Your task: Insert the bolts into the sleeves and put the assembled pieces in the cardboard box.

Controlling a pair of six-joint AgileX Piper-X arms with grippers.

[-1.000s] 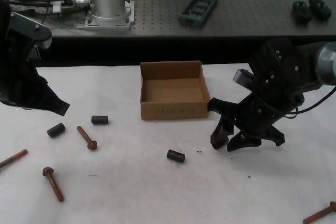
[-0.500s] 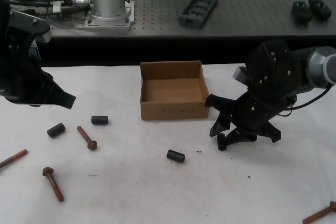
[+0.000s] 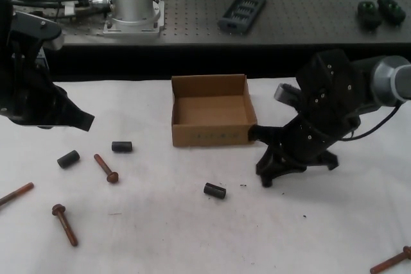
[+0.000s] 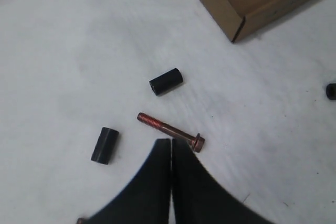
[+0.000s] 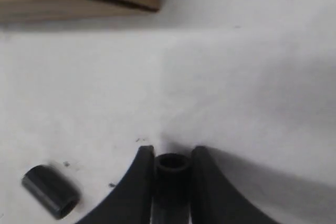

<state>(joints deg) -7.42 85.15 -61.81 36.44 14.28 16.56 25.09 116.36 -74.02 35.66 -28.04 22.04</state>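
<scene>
right hand (image 5: 172,152) clamped on sleeve (image 5: 171,165), 4 o'clock of cardboard box (image 3: 212,137) | left hand (image 4: 171,144) fingers together, empty

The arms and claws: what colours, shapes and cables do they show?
Both are black. The right arm has a grey segment, small screws on its housing and a thin black cable. The left arm carries a pale plate. The left claw and right claw each have two tapering fingers.

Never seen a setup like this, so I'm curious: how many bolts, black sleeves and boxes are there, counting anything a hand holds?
Bolts: 4
Sleeves: 4, counting the sleeve in the right hand
Cardboard box: 1
Total: 9
</scene>
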